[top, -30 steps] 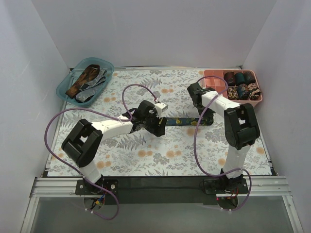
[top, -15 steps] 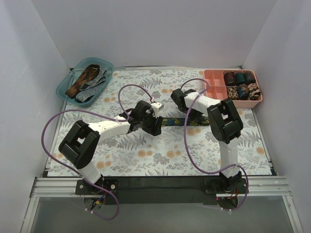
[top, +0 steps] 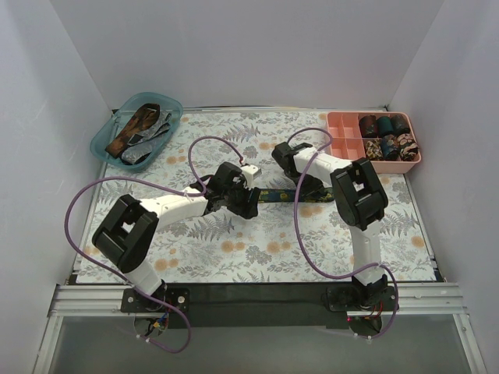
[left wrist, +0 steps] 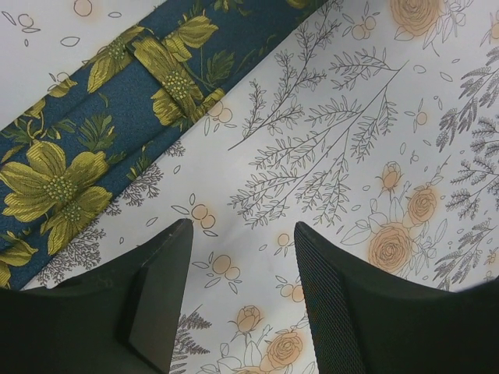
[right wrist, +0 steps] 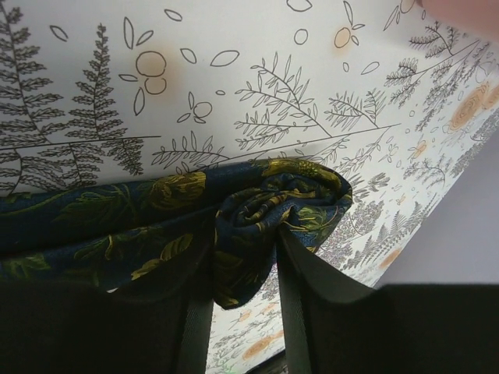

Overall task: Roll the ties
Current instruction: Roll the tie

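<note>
Right gripper (right wrist: 238, 280), we note, clamps the rolled end of the navy flowered tie (right wrist: 281, 195) right of the middle between the table's (top: 257, 257) left and right edges, while the left gripper (left wrist: 242, 284) hangs spread wide just beside its flat length.

No writing, number, label or brand mark could be read in any view. The tie (left wrist: 70, 148) bore only yellow flowers on blue, and the table cover (left wrist: 374, 156) only drawn ferns and orange blooms.
</note>
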{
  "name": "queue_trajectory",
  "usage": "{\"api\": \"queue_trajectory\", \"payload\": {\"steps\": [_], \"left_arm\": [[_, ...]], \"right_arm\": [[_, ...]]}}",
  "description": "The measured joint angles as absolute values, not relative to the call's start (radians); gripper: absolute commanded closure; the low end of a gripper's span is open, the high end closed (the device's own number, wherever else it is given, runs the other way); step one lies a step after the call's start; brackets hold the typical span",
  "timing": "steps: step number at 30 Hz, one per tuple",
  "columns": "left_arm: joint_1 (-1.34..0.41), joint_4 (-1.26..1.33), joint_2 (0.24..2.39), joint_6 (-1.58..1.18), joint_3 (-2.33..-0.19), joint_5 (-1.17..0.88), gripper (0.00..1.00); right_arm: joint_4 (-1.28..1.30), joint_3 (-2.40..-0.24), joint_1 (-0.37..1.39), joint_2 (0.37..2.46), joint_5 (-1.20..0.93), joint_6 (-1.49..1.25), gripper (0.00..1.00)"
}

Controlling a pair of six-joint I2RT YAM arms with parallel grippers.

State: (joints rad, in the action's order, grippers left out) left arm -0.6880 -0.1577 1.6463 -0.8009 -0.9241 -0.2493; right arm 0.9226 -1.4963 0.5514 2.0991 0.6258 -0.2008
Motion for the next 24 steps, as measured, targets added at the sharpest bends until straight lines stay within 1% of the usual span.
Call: {"api": "queue_trajectory", "payload": {"steps": [2, 5, 16, 20, 22, 23, 24], "left_arm": [[-0.688, -0.158, 1.639, -0.801, -0.924, -0.248, 0.49], [-0.688, -0.157, 1.631, -0.801, -0.924, -0.246, 0.49], [-0.688, -0.158, 1.631, -0.799, -0.926, -0.247, 0.47], [-0.688, -0.159, 1.631, -0.790, -0.946, -0.247, 0.43], [-0.688, -0.159, 1.633, -0.780, -0.964, -0.247, 0.40], [-0.688, -0.157, 1.634, -0.775, -0.973, -0.247, 0.37], [-0.688, -0.157, 1.635, -0.768, -0.984, -0.247, 0.35]], "right_arm": [[0.920, -1.496, 0.551, 2.094, 0.611, -0.199, 0.63], [0.916, -1.496, 0.548, 2.084, 0.583, -0.199, 0.57], [0.862, -1.494, 0.548, 2.025, 0.414, -0.212, 0.55], [0.844, -1.494, 0.546, 1.995, 0.365, -0.216, 0.55], [0.835, -1.494, 0.543, 1.975, 0.344, -0.221, 0.51], [0.834, -1.494, 0.542, 1.965, 0.332, -0.223, 0.49], [0.834, -1.494, 0.541, 1.954, 0.325, -0.224, 0.45]]}}
